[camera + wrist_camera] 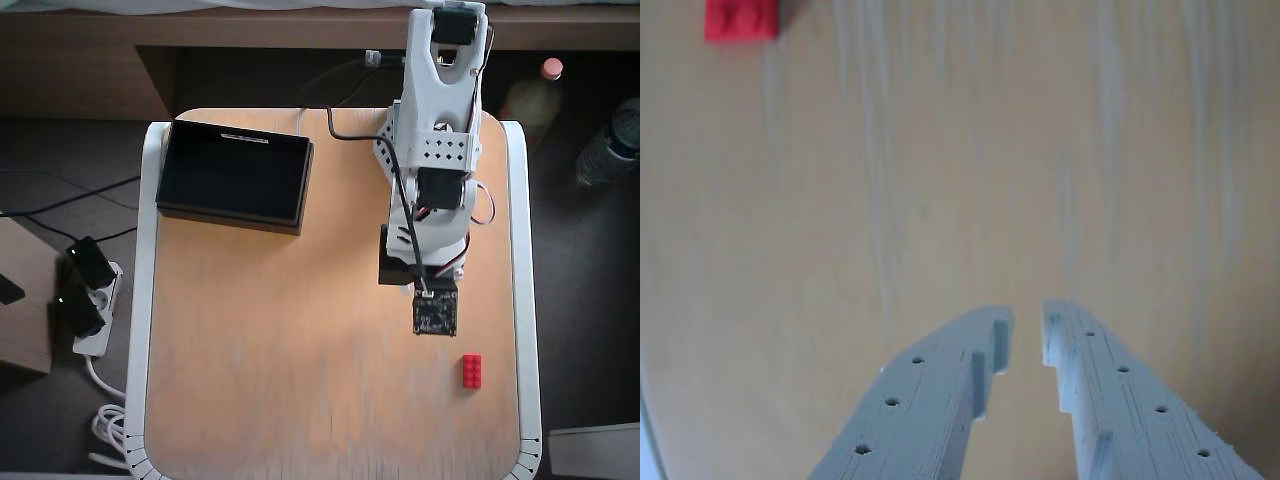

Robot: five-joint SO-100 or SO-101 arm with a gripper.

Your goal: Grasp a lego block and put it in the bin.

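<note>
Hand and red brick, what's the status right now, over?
Hand slightly open, empty, above bare table. Lego block lies on the wood, untouched, off to the hand's side. Bin empty at far corner. Nothing in the way.

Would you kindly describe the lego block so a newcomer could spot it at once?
In the overhead view, find the light wooden table, then look just past the arm's camera board toward the lower right corner. The lego block lies there alone, small, bright red and studded.
</note>
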